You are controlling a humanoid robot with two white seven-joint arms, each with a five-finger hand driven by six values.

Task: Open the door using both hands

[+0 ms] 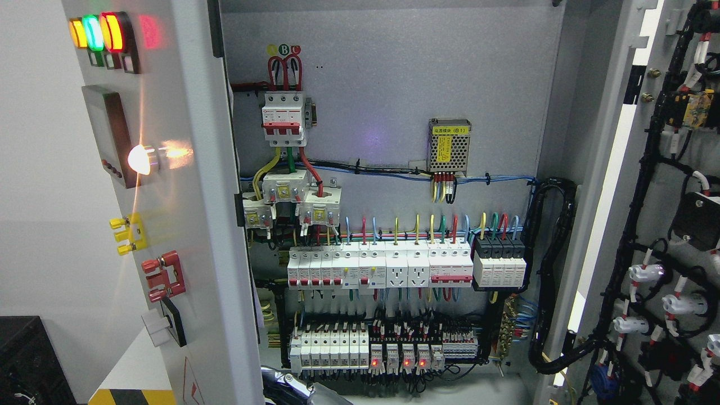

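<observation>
Only a sliver of robot arm (289,385) seen at the bottom edge, left of centre — dark and silver casing, low in front of the cabinet floor. Which side it entered from could not be told; no hand in view, finger state could not be told.

The right cabinet door stood wide open, the left only partly open. Left door (169,225) filled the left third of the frame, long axis vertical, leaning slightly at the top toward upper left, outer face turned toward the camera — indicator lamps (98,32) lit at upper left, a glowing white lamp (140,159) mid-height, yellow and red terminals below. Right door (664,225) swung out at the right edge, inner face with black wiring harness showing. Between them, the back panel (388,112) with breaker rows (382,267) across centre and lower frame.
</observation>
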